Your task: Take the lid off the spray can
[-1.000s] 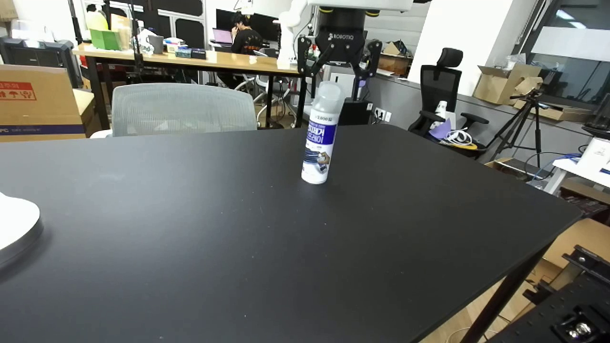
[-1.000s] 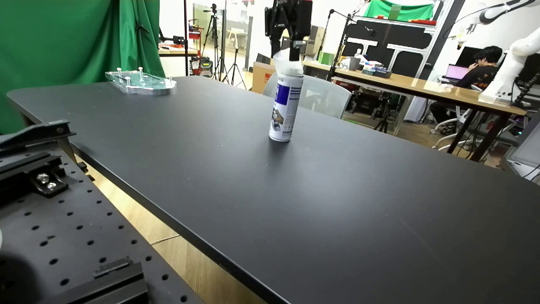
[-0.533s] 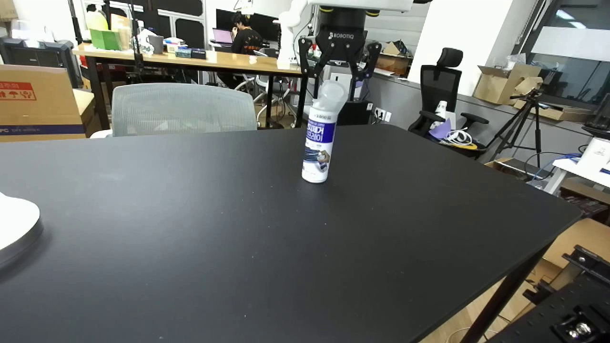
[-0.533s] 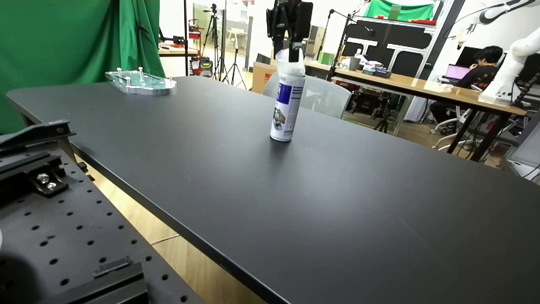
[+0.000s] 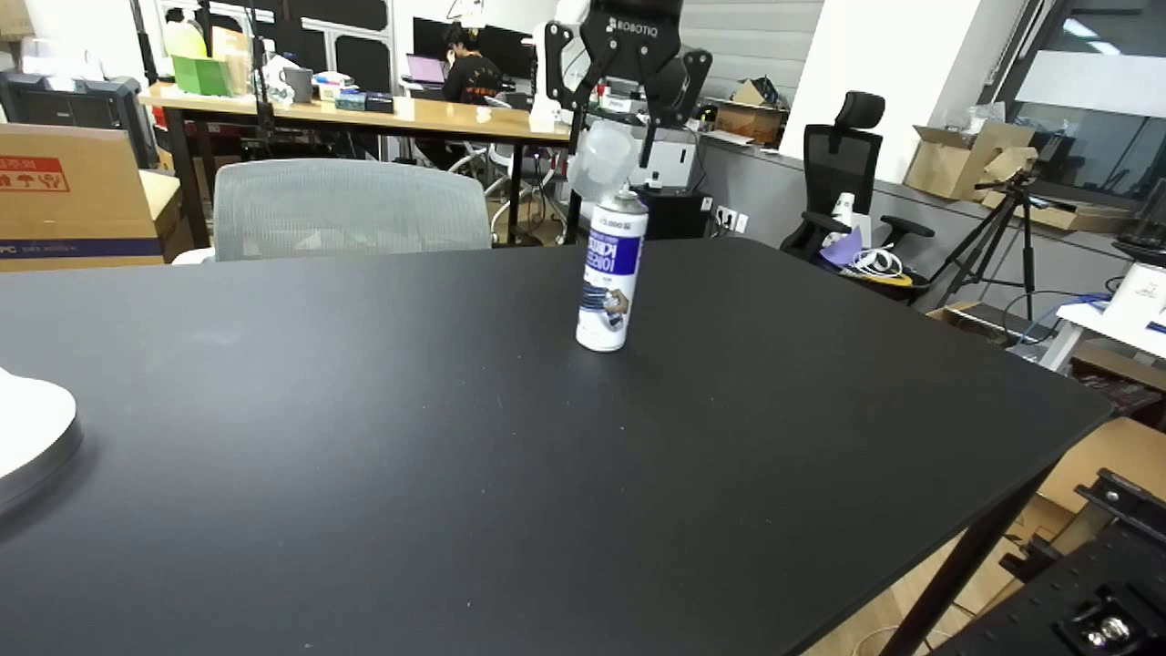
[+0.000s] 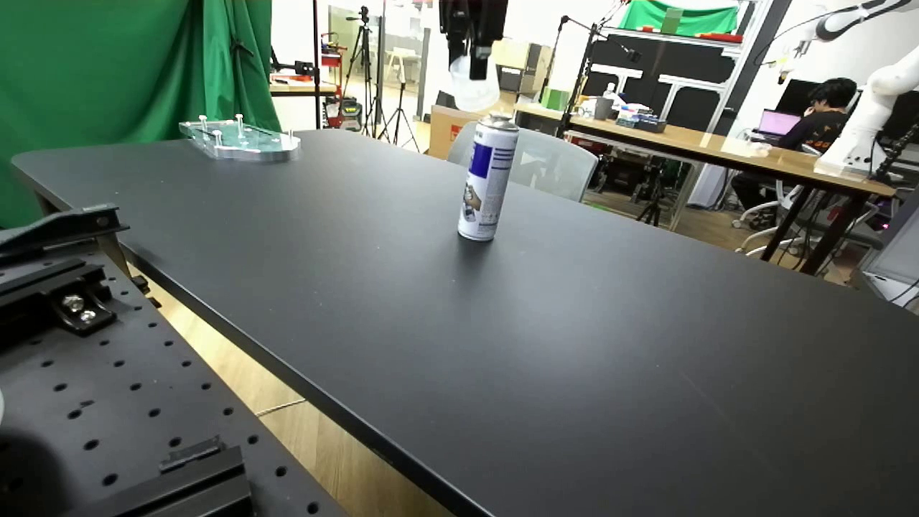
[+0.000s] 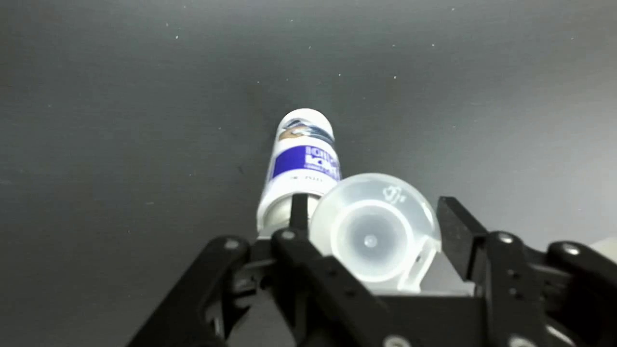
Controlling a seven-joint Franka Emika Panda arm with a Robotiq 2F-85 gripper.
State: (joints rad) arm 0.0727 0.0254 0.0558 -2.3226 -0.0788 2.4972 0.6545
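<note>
The hand (image 5: 610, 150) hangs over the table (image 5: 364, 437) with its fingers (image 7: 458, 231) pointing down, though not quite plumb: in an exterior view it leans, its picture-left side riding higher than its picture-right side, so the tips swing a little toward picture left. The top edge crops it in both exterior views (in the wrist view the fingers come in from the bottom instead).

Between the fingers sits the lid (image 7: 371, 231), a translucent cap gripped by its sides, one finger against each. Its closed top, which bears a small mark, faces up toward the wrist, and its open end is turned downward, tilted along with the hand.

The spray can (image 6: 488, 183) stands on its base on the table, its metal top bare. The lid is held just above and to one side of that top; in an exterior view a narrow gap parts the two. In the wrist view one finger crosses in front of the metal top.

Behind the table is a grey mesh chair (image 5: 351, 210), well apart from the hand.
</note>
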